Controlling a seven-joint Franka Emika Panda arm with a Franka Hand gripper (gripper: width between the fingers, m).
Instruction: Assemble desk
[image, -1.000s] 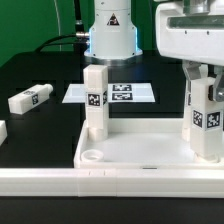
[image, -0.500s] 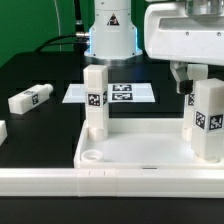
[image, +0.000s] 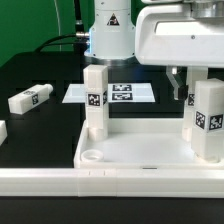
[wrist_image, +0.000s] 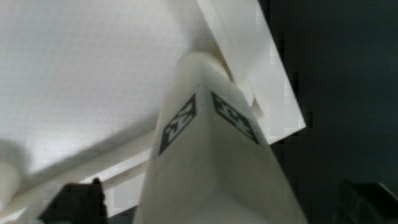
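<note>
The white desk top (image: 140, 150) lies at the front like a tray, with an open round socket (image: 90, 156) in its near corner. One white tagged leg (image: 95, 100) stands upright in a far corner. A second leg (image: 209, 118) stands upright at the exterior view's right. My gripper (image: 182, 86) hangs above and just beside this second leg, jaws apart and holding nothing. The wrist view looks down on that leg (wrist_image: 214, 140) and the desk top (wrist_image: 89, 80), with a dark finger (wrist_image: 71, 200) standing clear on each side of the leg. A loose leg (image: 30, 99) lies on the table at the left.
The marker board (image: 125, 93) lies flat behind the desk top, in front of the arm's base (image: 110, 35). Part of another white piece (image: 2, 131) shows at the exterior view's left edge. The table is black.
My gripper has let go of the leg at the exterior view's right, and has turned almost on the spot. The leg stays upright in its corner.
</note>
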